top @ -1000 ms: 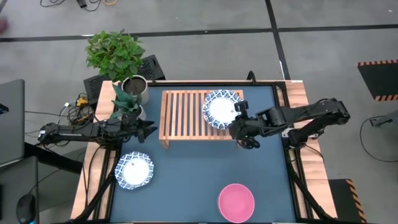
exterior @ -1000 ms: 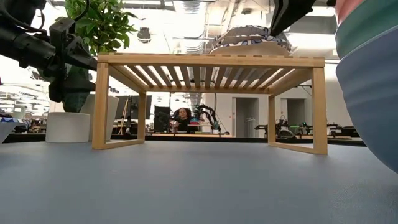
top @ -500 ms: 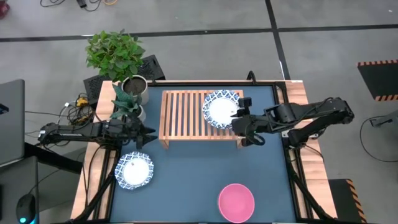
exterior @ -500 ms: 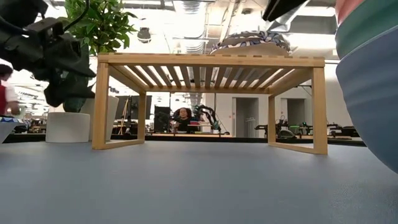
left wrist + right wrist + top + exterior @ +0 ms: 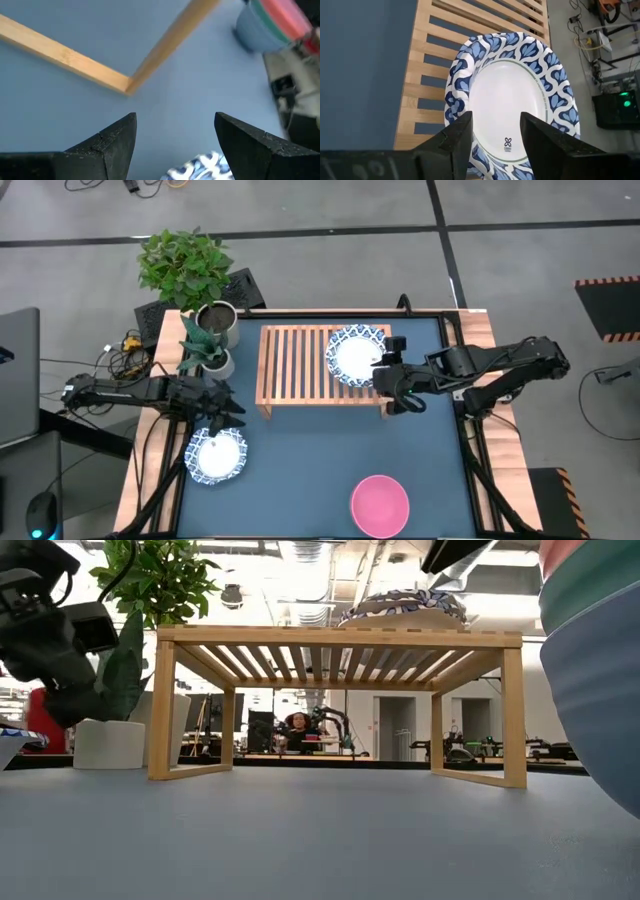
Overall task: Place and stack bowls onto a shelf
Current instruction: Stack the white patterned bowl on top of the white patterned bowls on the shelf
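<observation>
A white bowl with a blue patterned rim (image 5: 357, 355) (image 5: 512, 100) rests by its base on the right end of the light-wood shelf (image 5: 300, 365) (image 5: 340, 638). My right gripper (image 5: 386, 372) (image 5: 495, 145) stands open at that bowl's right rim, a little above it. A second patterned bowl (image 5: 216, 455) (image 5: 200, 167) sits on the table at the near left. My left gripper (image 5: 226, 410) (image 5: 175, 135) hovers open just beyond it. A stack of bowls (image 5: 380, 505) (image 5: 272, 22), blue, green and pink on top, stands near the front edge.
A pale plant pot (image 5: 217, 323) and a white pot (image 5: 110, 743) stand at the far left beside the shelf. Bare blue tabletop (image 5: 310, 460) lies between the shelf and the stack. The shelf's left half (image 5: 290, 360) holds nothing.
My right gripper has opened, let go of the patterned bowl on the shelf and risen a little off its rim; the bowl stays put. My left gripper has moved toward the table's near edge, toward the patterned bowl on the table.
</observation>
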